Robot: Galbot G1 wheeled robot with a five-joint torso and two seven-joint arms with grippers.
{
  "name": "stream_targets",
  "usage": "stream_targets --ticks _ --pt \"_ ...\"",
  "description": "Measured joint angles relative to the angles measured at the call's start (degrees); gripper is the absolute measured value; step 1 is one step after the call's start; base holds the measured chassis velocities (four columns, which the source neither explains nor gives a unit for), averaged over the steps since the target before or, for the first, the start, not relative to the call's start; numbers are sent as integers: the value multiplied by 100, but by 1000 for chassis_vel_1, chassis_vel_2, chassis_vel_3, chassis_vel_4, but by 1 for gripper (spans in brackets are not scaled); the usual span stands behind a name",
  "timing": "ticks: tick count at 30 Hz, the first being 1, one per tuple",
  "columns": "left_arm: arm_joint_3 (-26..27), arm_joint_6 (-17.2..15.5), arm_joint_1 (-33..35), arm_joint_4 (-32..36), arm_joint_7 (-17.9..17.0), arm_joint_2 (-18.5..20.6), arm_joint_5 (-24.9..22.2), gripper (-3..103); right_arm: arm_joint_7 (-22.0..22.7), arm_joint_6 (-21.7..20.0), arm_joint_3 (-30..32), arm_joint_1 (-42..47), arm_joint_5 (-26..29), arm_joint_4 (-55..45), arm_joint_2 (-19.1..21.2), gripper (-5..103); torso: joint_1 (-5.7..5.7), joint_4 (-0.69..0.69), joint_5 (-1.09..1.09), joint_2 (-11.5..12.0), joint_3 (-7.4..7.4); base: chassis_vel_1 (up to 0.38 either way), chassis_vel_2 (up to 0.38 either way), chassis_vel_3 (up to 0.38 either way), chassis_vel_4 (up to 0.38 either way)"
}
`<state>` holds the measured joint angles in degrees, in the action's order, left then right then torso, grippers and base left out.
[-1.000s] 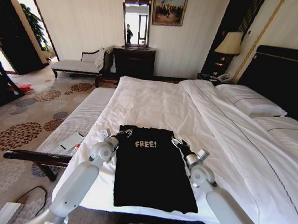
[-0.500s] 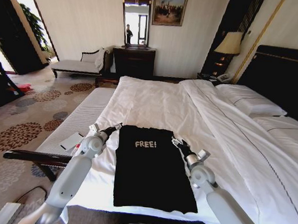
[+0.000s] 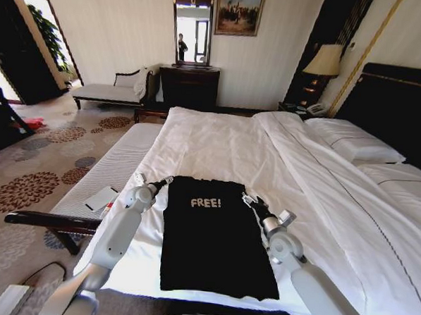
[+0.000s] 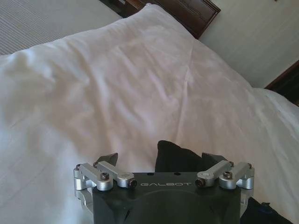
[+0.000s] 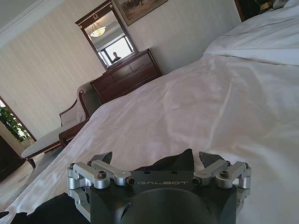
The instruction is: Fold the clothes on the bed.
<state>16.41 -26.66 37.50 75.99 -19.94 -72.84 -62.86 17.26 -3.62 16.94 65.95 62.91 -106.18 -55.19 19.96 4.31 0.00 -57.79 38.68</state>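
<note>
The clothes, a black T-shirt (image 3: 213, 235) with white "FREE!" lettering, lie flat as a narrow rectangle near the foot edge of the bed (image 3: 211, 140). My left gripper (image 3: 160, 182) is open at the shirt's upper left corner. In the left wrist view that black corner (image 4: 177, 156) shows between the spread fingers (image 4: 108, 157) of the left gripper (image 4: 160, 158). My right gripper (image 3: 249, 200) is open at the shirt's upper right edge. Dark cloth (image 5: 170, 163) shows between the fingers of the right gripper (image 5: 156, 157) in the right wrist view.
A pale bench (image 3: 107, 170) with a white notebook (image 3: 101, 198) stands along the bed's left side. The duvet (image 3: 349, 200) and pillows (image 3: 352, 145) lie to the right, before a dark headboard (image 3: 404, 104). A dresser (image 3: 189, 86), a chaise (image 3: 108, 92) and a lamp (image 3: 325, 61) stand beyond.
My left gripper swung out to the left, away from the shirt's corner, then came part way back toward it. The right arm and the shirt stayed put.
</note>
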Motion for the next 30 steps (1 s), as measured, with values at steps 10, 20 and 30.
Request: stream_targets --ticks 10,20,30 --pt "-25 98 2 -220 190 21 225 98 15 5 -68 -73 -5 48 -21 100 0 -2 0 0 0 0 0 0 0" --pt "-225 57 -298 -680 177 -233 498 97 44 4 -49 -50 -11 21 -4 100 0 1 0 0 -1 0 0 0 0" --pt "-314 179 -548 -1091 302 -409 709 98 47 3 -32 -66 -7 91 10 100 0 0 0 0 0 0 0 0 0"
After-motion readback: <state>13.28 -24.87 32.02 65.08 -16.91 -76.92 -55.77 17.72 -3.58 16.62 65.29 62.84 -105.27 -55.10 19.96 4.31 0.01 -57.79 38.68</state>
